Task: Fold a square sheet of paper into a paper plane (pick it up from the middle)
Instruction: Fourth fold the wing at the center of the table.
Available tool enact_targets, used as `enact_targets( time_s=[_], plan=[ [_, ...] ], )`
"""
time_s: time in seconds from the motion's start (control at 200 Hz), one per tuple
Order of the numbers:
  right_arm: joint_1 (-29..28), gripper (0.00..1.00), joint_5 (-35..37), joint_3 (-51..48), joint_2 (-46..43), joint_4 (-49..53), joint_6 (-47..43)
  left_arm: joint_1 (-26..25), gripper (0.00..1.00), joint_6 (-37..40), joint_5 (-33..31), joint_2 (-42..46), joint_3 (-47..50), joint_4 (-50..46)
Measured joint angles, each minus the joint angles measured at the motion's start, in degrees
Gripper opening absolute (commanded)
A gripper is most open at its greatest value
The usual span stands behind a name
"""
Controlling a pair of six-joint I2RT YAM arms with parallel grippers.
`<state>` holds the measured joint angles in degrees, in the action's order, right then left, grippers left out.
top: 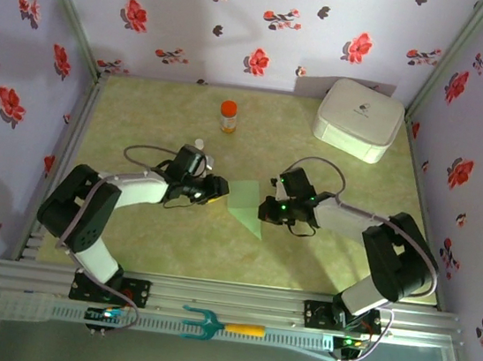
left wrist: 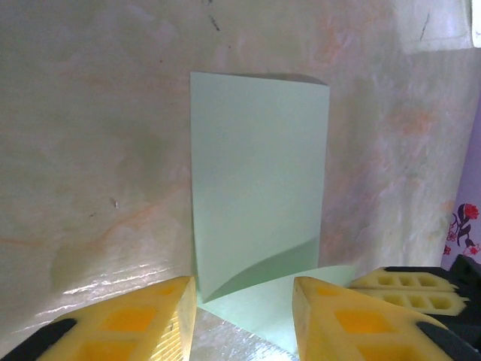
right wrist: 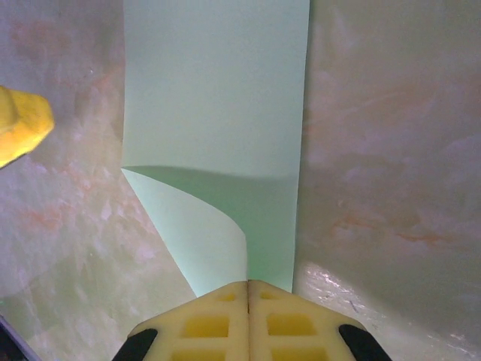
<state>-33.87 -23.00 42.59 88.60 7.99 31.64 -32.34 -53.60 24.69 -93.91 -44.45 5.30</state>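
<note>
The left fingers (left wrist: 150, 320) stand apart, released, at the near edge of the square sheet of paper (left wrist: 259, 180). The sheet lies mid-surface (top: 142, 123) between both arms, with one part curled upward. The right fingers (right wrist: 293, 323) are clenched together on that lifted edge.

Lit softly from above. Glare on tabletop (left wrist: 113, 274) at 8 o'clock, left wrist view; shadow under curled square sheet of paper (right wrist: 218, 90). Hazy wrist focus.
</note>
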Motion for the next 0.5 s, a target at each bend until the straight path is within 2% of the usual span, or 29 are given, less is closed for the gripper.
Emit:
enact_targets(
  time_s=[0.5],
  plan=[
    [2.7,0.05,-2.8,-4.4,-4.3,-3.9,0.3,0.0,0.48,-1.2,1.1,-3.2,-2.2,2.0]
  ],
)
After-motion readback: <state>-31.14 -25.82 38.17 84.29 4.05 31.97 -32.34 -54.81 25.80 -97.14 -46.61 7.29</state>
